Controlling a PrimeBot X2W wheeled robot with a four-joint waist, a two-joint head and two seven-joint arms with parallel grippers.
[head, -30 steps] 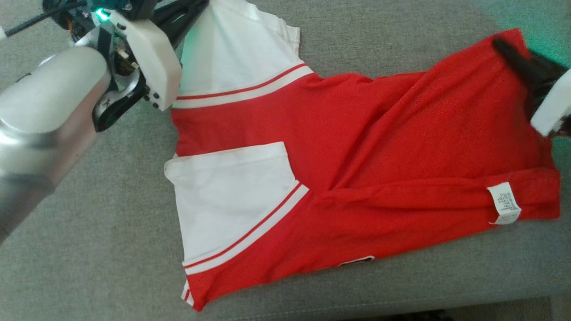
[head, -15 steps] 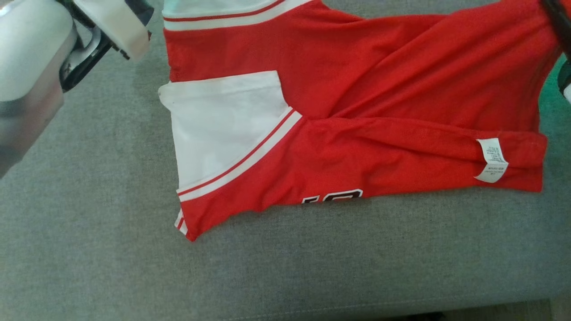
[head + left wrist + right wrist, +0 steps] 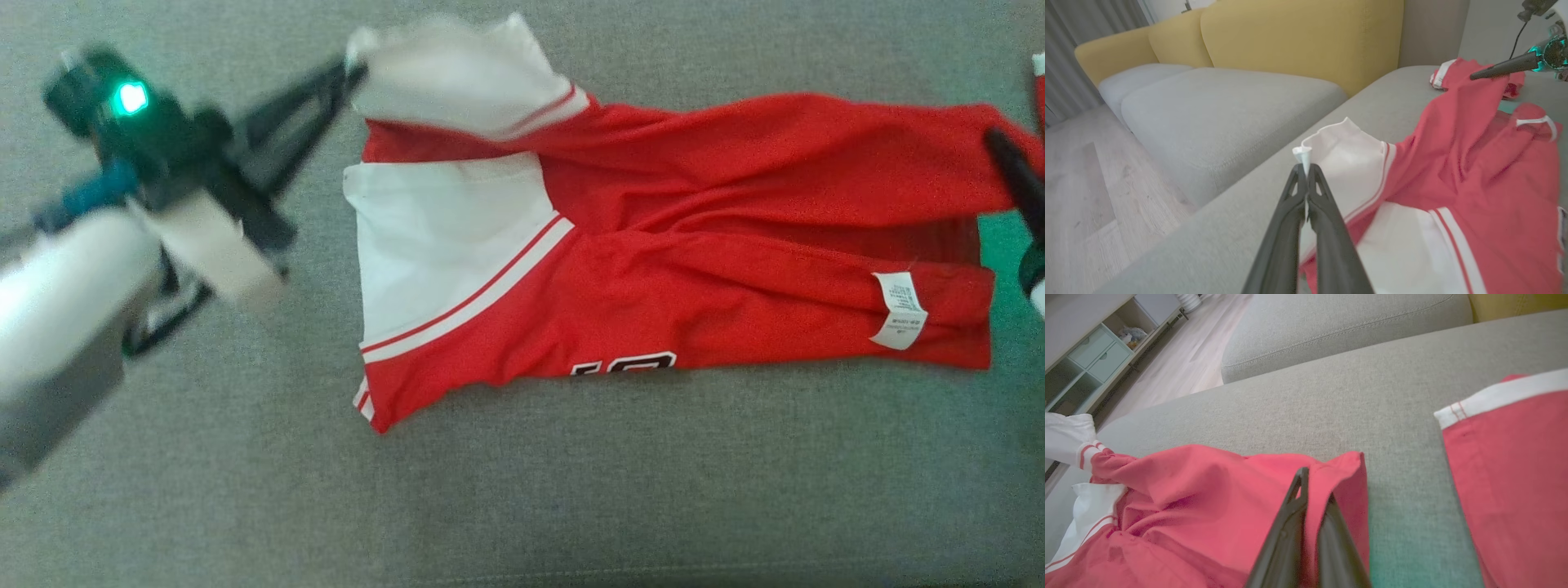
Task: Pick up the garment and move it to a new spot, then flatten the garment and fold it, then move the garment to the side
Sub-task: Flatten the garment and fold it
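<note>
The garment (image 3: 694, 269) is red with white sleeves (image 3: 449, 237) trimmed in white bands with a thin red stripe and a white label (image 3: 896, 310), the sofa cushion (image 3: 571, 506) grey, the backrest (image 3: 1298, 41) beyond the black left gripper (image 3: 1305, 169) yellow, and the piece (image 3: 1511, 477) beside the right gripper (image 3: 1314, 486) red with a white band.

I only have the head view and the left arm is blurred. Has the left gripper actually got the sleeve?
Observer: Yes. The left wrist view shows the left gripper shut on the garment at its white sleeve edge, cloth poking past the tips.
Operator: And the right one?
Observer: The right wrist view shows the right gripper shut on the red hem corner.
Operator: Anything near it?
Observer: A red piece with a white band, apart, grey cushion between.
</note>
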